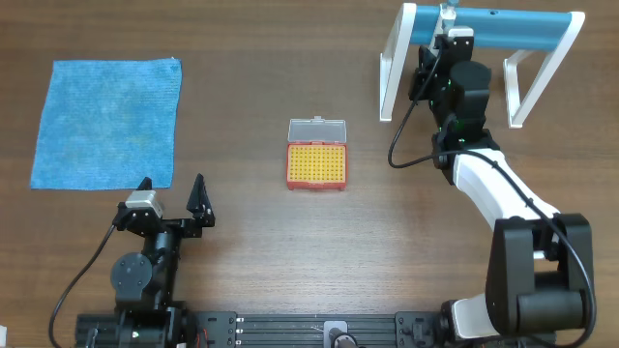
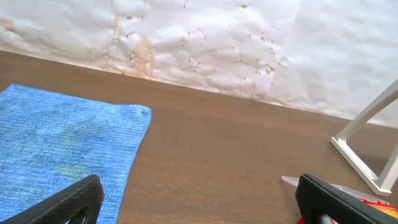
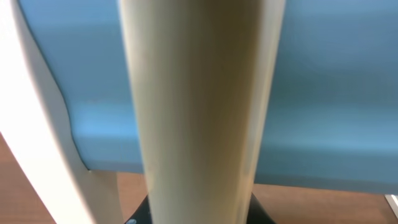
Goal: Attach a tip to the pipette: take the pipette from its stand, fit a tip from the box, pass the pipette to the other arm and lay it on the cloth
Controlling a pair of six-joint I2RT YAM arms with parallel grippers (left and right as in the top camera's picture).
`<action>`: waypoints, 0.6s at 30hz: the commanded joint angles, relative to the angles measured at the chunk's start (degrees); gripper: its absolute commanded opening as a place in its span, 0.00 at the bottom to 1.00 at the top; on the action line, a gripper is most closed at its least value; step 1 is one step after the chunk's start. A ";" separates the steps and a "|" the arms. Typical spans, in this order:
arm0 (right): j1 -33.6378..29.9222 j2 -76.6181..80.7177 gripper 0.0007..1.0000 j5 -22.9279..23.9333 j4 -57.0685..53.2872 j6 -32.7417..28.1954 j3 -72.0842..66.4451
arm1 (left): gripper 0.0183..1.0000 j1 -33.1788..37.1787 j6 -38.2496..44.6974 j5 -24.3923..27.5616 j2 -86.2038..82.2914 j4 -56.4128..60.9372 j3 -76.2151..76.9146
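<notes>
Top view: the brown worktop [image 1: 290,261] carries a blue cloth [image 1: 106,126] at far left, an open tip box [image 1: 316,159] at centre and a stand [image 1: 395,68] at far right. The left arm is folded near its base. The left gripper [image 1: 172,186] has its fingers spread wide and holds nothing. The right arm extends to the stand, with the right gripper [image 1: 448,37] at its blue bar.

Left wrist view: a stained white wall [image 2: 217,43] stands behind the worktop.

Right wrist view: the pipette [image 3: 199,112] is close up, directly in front of the bar. It is gripped.

Brown wood table [image 1: 319,261], white wall [image 2: 323,43] — stained, pockmarked
</notes>
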 commanded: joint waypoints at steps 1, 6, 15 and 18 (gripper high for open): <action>0.39 -6.43 0.08 0.48 -3.15 0.00 1.05 | 1.00 0.24 -0.07 -0.59 -0.31 -0.31 -0.15; 0.46 -8.59 0.08 0.07 -4.11 0.00 1.03 | 1.00 0.24 -0.07 -0.59 -0.31 -0.31 -0.15; 13.66 -23.15 0.08 -13.03 9.99 0.00 -12.90 | 1.00 0.24 -0.07 -0.59 -0.31 -0.31 -0.15; 18.43 -20.65 0.08 -14.91 35.26 0.00 -23.43 | 1.00 0.24 -0.07 -0.59 -0.31 -0.31 -0.15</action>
